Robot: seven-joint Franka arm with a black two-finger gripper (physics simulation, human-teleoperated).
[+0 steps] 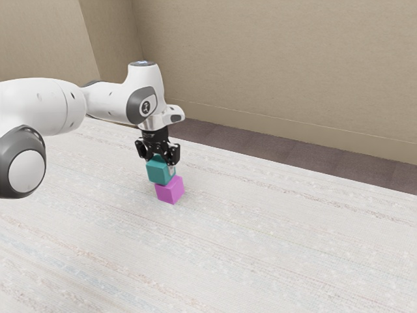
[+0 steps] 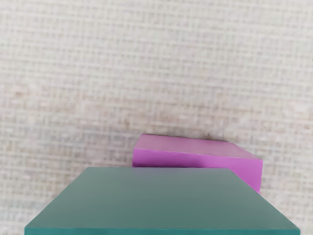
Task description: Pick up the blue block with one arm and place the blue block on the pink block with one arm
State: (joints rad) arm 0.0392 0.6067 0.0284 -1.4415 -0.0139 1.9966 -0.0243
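The blue block [image 1: 160, 171], teal in colour, is directly above the pink block [image 1: 170, 190] on the pale table and seems to touch its top, shifted slightly toward the exterior view's left. My gripper [image 1: 158, 158] comes straight down onto the blue block, and its black fingers hold the block's upper part from both sides. In the wrist view the blue block's top face [image 2: 161, 200] sits just under my hand, and part of the pink block [image 2: 198, 155] juts out beyond it.
The pale woven table surface [image 1: 273, 241] extends widely around the two blocks. A dark floor strip [image 1: 313, 156] and beige walls lie behind the table's far edge. My white arm [image 1: 58, 107] enters from the exterior view's left.
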